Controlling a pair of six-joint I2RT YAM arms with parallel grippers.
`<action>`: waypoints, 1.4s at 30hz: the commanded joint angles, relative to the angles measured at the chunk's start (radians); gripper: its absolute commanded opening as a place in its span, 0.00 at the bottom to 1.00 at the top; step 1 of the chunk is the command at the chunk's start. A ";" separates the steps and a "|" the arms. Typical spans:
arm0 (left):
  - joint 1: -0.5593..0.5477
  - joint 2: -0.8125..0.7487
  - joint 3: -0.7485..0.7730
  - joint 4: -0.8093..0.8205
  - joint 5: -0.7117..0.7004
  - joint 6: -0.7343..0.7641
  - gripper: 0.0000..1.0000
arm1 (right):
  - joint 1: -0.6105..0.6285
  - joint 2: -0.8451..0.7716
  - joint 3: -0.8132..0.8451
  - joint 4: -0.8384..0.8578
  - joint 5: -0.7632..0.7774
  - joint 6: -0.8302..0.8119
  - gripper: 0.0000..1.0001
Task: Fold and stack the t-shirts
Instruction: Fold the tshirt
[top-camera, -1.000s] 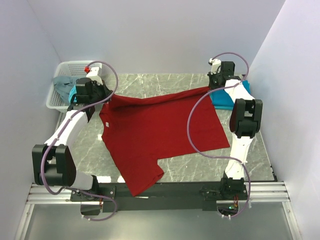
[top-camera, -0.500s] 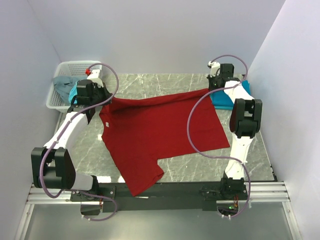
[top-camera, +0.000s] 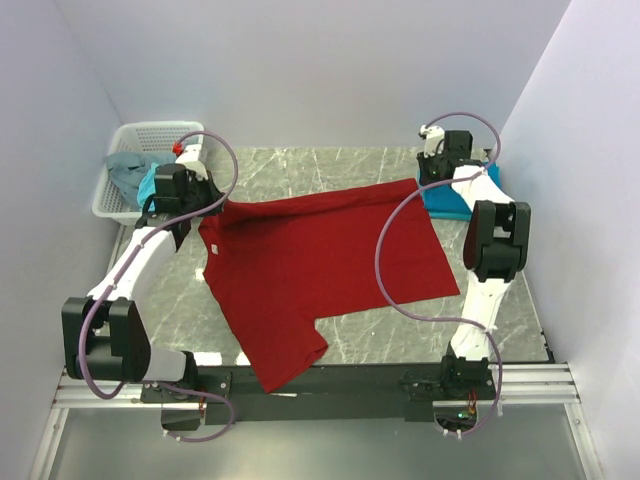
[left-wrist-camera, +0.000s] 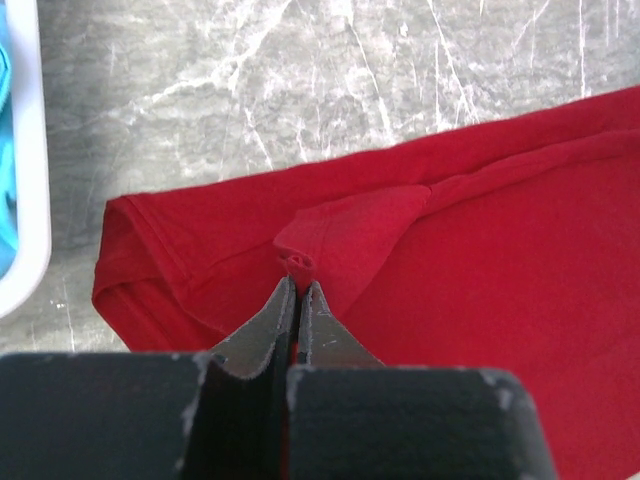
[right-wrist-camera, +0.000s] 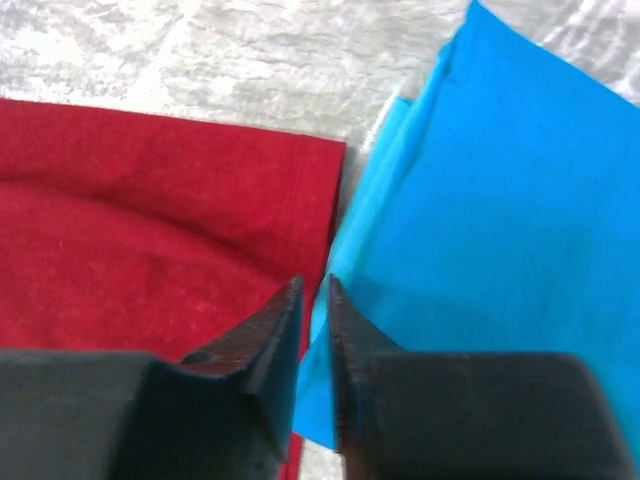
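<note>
T-shirts (top-camera: 126, 170) are waiting crumpled in basket (top-camera: 150, 128), far left. Your left gripper (left-wrist-camera: 298, 292) is pinching red shirt (top-camera: 320, 260) near sleeve; it is lying spread in middle, unfolded. Your right gripper (right-wrist-camera: 315, 300) is hovering slightly parted, empty, beside folded blue shirt (right-wrist-camera: 490, 200), far right.

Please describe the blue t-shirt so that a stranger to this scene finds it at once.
On the grey marble table, look at the far right corner, beside the spread dark red t-shirt. The blue t-shirt lies there, the only one folded flat; the others, except the red one, are crumpled in the white basket.
</note>
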 joint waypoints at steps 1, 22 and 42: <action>-0.007 -0.050 -0.009 -0.001 0.027 0.011 0.00 | -0.014 -0.083 -0.020 0.052 0.014 -0.010 0.29; -0.059 -0.116 -0.099 -0.084 0.058 0.010 0.00 | -0.026 -0.304 -0.227 0.081 -0.108 0.002 0.35; -0.170 -0.067 -0.111 -0.275 0.111 -0.039 0.14 | -0.026 -0.353 -0.277 0.055 -0.151 -0.010 0.35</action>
